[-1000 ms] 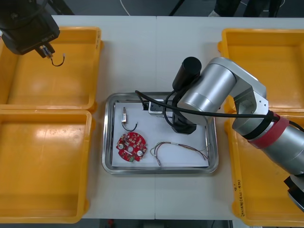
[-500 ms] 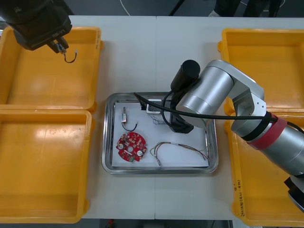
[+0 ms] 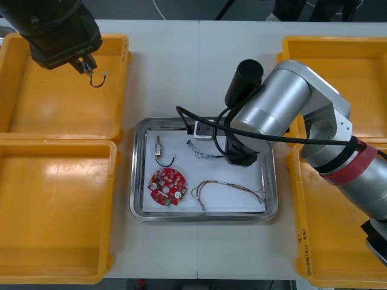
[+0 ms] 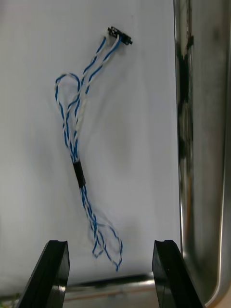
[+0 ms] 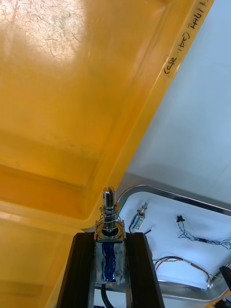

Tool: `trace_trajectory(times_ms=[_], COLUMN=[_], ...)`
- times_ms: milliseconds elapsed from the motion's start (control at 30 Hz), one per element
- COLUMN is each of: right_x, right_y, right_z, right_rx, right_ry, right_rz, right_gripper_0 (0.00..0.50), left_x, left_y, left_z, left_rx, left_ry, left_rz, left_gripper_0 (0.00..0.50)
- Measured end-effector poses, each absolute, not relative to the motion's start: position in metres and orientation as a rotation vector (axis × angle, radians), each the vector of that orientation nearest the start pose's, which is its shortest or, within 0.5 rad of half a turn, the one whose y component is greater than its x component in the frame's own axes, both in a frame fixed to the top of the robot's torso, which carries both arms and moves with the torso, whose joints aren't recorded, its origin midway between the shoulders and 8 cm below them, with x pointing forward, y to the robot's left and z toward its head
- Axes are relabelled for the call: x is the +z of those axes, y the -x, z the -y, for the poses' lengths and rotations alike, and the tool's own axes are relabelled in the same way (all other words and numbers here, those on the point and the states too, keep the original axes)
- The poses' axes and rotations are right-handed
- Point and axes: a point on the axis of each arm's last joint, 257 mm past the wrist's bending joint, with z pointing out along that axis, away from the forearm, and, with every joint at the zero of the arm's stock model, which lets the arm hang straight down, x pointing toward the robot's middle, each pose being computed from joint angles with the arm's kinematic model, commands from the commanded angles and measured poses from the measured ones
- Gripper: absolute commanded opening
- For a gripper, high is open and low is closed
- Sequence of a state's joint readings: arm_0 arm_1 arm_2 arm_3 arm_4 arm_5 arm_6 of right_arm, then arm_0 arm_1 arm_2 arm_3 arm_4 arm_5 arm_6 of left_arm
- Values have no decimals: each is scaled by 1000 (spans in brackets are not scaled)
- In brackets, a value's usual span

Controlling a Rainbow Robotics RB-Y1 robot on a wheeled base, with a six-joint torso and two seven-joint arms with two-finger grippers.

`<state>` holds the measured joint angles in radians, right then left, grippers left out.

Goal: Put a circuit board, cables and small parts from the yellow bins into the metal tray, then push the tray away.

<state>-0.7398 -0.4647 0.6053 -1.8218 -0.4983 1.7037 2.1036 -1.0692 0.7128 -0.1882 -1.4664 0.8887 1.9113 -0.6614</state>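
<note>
Left gripper (image 3: 85,62) at upper left of frame, above a yellow bin (image 3: 60,106), clenched on a small silvery metal part (image 5: 109,217). Right gripper (image 4: 110,252) released over twisted blue-and-white cable (image 4: 79,161) in shiny metal tray (image 3: 138,181), centre.

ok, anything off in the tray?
Nothing stands out. Circuit board, blue-white cable, red-yellow cable and one small metal part lie inside the metal tray. Left end effector grips a second part over a left bin; right end effector open above the tray.

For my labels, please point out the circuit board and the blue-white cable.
circuit board (image 3: 167,187): front view, centre of the red disc.
blue-white cable (image 4: 80,174): right wrist view, its black band.
</note>
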Motion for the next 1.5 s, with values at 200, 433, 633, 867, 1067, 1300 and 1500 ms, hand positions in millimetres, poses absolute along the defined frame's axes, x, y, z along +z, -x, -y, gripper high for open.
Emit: trace_trajectory(times_ms=[200, 433, 633, 867, 1067, 1300, 1500], right_x=[-192, -145, -115, -101, -109, -117, -125], right_y=[-457, -453, -455, -457, -454, -444, -432], right_z=[116, 114, 132, 183, 235, 293, 332], right_rx=[-441, -420, -382, -345, -309, -292, -293], right_ry=[1767, 1666, 1511, 1288, 1105, 903, 758], right_rz=[-2095, -2012, -1994, -2066, -2174, -2270, -2337], right_gripper_0=[500, 500, 500, 500, 500, 500, 500], left_x=[-51, -63, -75, -102, -130, -166, -196], left_y=[-526, -529, -525, -518, -508, -493, -490], left_z=[-228, -213, -189, -145, -111, -86, -74], left_rx=[-267, -222, -191, -190, -177, -114, -85], left_ry=[555, 471, 361, 221, 106, -23, -83], left_rz=[-2690, -2688, -2702, -2736, -2767, -2804, -2788], left_gripper_0=[0, 0, 0, 0, 1, 0, 0])
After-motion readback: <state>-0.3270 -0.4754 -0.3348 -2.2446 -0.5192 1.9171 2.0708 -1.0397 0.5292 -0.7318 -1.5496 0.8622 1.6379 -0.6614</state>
